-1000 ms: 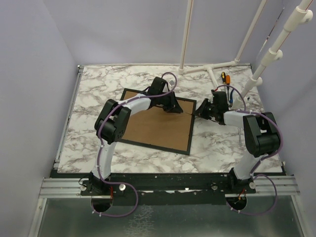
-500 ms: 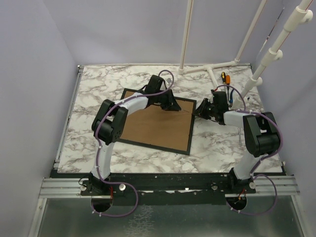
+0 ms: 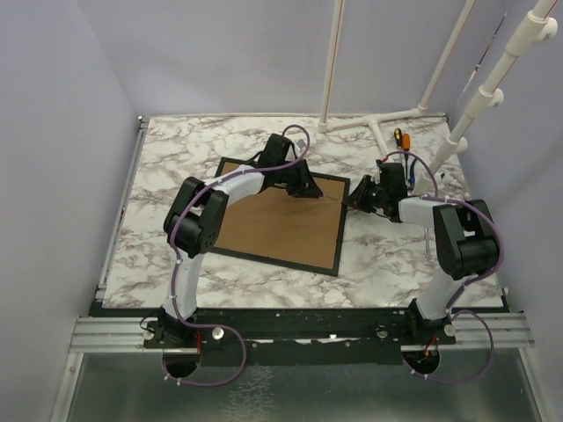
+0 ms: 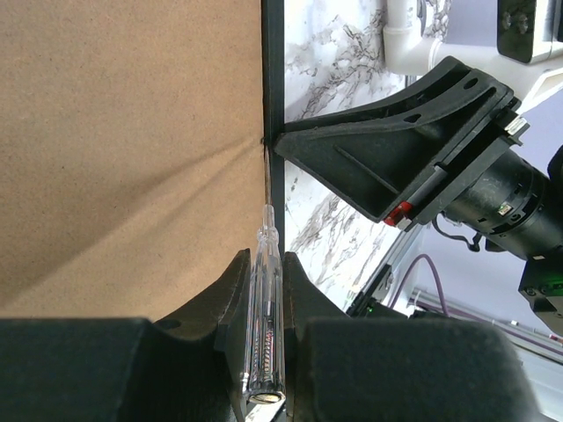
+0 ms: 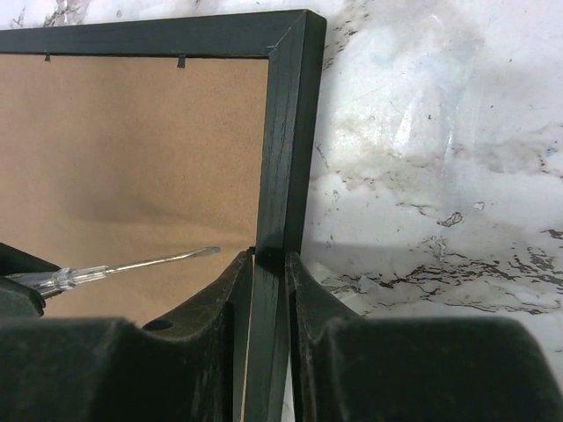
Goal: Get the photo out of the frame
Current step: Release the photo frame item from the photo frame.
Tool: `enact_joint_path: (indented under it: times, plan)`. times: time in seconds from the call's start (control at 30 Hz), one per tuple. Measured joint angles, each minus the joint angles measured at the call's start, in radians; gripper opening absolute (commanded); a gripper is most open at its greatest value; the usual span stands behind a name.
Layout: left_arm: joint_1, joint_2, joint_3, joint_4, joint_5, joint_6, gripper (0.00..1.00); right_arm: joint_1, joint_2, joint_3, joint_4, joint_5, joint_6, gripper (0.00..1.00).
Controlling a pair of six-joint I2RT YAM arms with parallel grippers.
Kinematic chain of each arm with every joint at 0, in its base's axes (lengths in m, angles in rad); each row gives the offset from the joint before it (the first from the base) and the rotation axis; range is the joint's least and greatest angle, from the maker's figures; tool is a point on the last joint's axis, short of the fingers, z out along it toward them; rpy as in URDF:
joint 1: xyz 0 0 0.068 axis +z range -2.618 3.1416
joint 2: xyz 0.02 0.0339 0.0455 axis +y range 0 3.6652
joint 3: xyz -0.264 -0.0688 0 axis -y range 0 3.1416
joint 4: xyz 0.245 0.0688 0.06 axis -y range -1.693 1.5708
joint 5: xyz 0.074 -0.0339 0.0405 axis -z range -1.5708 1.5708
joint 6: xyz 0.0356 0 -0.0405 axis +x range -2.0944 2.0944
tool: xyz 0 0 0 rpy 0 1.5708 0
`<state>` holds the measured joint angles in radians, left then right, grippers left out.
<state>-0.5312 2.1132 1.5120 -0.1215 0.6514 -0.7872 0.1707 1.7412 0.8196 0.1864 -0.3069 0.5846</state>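
The frame (image 3: 280, 227) lies face down on the marble table, its brown back up inside a thin black border (image 5: 286, 132). My left gripper (image 3: 308, 190) hovers over the frame's far right part, shut (image 4: 264, 259) on a clear-handled screwdriver (image 4: 266, 308). The screwdriver's thin blade (image 5: 132, 262) reaches the inner side of the right border. My right gripper (image 3: 354, 200) comes from the right and is shut (image 5: 268, 257) on that right border, one finger on each side. The photo is hidden under the brown back.
A small orange-handled tool (image 3: 400, 138) lies at the far right beside the white pipe stand (image 3: 378, 123). Small metal tabs (image 5: 180, 61) sit along the frame's far inner edge. Bare marble (image 5: 422, 176) lies right of the frame.
My left wrist has shifted slightly toward the far left with the screwdriver. The right gripper stays clamped at the same spot on the border.
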Motion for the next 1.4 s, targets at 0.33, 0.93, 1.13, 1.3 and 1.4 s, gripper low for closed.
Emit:
enact_joint_path:
  times: [0.33,0.93,1.13,1.3,1.4]
  plan:
    - [-0.001,0.026,0.0,0.0,0.0,-0.003,0.0,0.0,0.0,-0.002,0.008,-0.006,0.0,0.26]
    - [-0.013,0.043,0.015,0.011,0.01,-0.01,0.0,-0.001,0.002,-0.004,0.015,-0.016,0.0,0.26]
    - [-0.013,0.047,0.018,0.015,0.011,-0.013,0.0,-0.002,0.002,-0.004,0.015,-0.017,0.0,0.26]
    - [-0.013,0.047,0.018,0.015,0.011,-0.013,0.0,-0.002,0.002,-0.004,0.015,-0.017,0.0,0.25]
    - [-0.013,0.047,0.018,0.015,0.011,-0.013,0.0,-0.002,0.002,-0.004,0.015,-0.017,0.0,0.25]
